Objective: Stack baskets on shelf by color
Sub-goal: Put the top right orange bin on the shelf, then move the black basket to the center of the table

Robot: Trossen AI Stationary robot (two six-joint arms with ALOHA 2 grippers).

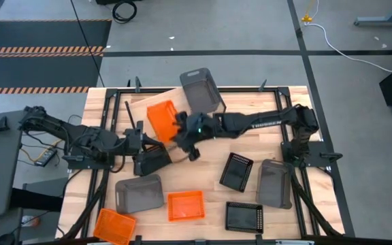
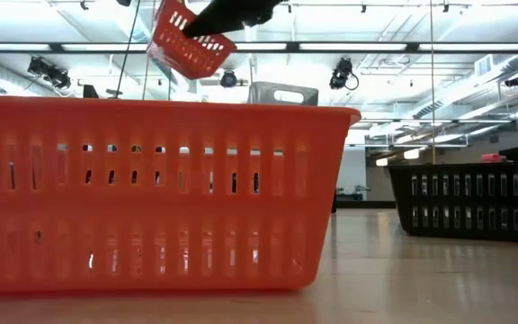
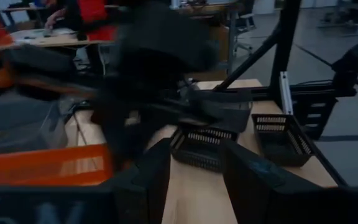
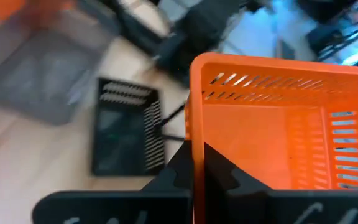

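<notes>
My right gripper (image 1: 181,131) is shut on an orange basket (image 1: 162,120), held in the air over the shelf's wooden plank (image 1: 138,109). The low view shows this basket (image 2: 187,40) high up and tilted. A dark-grey bin (image 1: 201,92) rests on the shelf's far right end. My left gripper (image 3: 194,180) is open over bare table, near the shelf's near edge (image 1: 145,146). A dark basket (image 1: 152,162) lies right beside it. My right gripper pinches one wall of the orange basket at its rim, close to a corner (image 4: 197,140), with one finger inside the basket and one outside. The basket is lifted clear of the shelf and the table and hangs tilted from the fingers (image 2: 232,13).
On the table's near half lie a dark-grey bin (image 1: 138,192), two orange baskets (image 1: 184,205) (image 1: 114,226), two black baskets (image 1: 237,170) (image 1: 243,216) and another grey bin (image 1: 275,182). An orange basket (image 2: 151,189) fills the low view's foreground.
</notes>
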